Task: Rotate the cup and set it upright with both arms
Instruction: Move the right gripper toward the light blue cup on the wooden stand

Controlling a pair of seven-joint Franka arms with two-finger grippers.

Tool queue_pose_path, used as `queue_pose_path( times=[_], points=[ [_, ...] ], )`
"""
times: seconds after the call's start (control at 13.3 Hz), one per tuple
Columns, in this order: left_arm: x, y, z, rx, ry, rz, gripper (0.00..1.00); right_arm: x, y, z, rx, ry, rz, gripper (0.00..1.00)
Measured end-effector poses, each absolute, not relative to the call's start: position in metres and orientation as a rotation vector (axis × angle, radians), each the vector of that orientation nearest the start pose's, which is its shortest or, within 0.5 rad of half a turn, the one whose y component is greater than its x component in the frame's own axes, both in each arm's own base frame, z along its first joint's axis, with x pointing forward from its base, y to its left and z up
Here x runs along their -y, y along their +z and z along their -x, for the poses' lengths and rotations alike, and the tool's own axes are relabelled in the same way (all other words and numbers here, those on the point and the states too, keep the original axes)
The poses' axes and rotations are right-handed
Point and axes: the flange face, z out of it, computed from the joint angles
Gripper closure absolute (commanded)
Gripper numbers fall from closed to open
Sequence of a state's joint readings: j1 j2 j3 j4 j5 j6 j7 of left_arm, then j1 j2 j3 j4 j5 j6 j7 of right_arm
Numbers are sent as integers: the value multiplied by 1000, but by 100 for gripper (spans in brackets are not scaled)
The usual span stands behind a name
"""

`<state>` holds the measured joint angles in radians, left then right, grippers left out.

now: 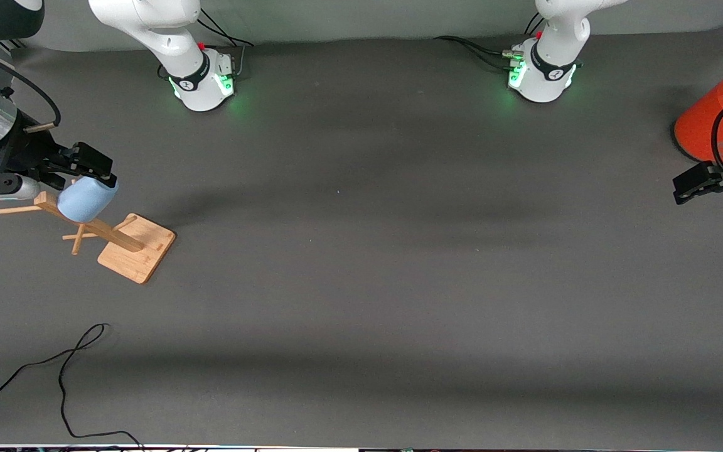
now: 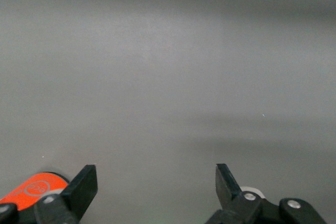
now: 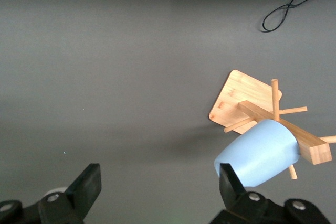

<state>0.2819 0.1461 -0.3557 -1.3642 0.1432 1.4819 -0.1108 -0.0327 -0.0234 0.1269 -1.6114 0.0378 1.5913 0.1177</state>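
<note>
Nearest us, the wooden rack (image 1: 124, 241) carries the cup (image 1: 86, 198) (tilted); we hold our right gripper (image 1: 93, 164) spread beside it, left gripper (image 1: 694, 182) waiting spread.

We can read almost nothing here. On the orange can (image 2: 32, 190), the left wrist view shows a small pale circular emblem, but its marks are too blurred for us to make out any letters. Each arm's base carries a dark band with a small white logo, one on the right arm's base (image 1: 193, 80) and one on the left arm's base (image 1: 553, 73); we cannot read either.
</note>
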Motion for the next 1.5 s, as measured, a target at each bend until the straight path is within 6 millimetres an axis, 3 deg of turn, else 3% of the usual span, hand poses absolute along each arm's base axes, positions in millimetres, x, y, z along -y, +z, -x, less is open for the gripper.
queue_pose_path(
  times=[0.38, 0.83, 1.05, 1.5],
  points=[
    [7, 630, -583, 86, 104, 3040, 0, -45, 621, -547, -70, 2, 3106, 0],
    [-27, 624, -590, 159, 83, 3123, 0, -39, 633, -543, -84, 25, 3106, 0],
    [-24, 626, -592, 125, 52, 3133, 0, -31, 646, -539, -102, 30, 3113, 0],
    [-26, 627, -593, 100, 31, 3135, 0, -6, 650, -538, -158, 44, 3114, 0]
  ],
)
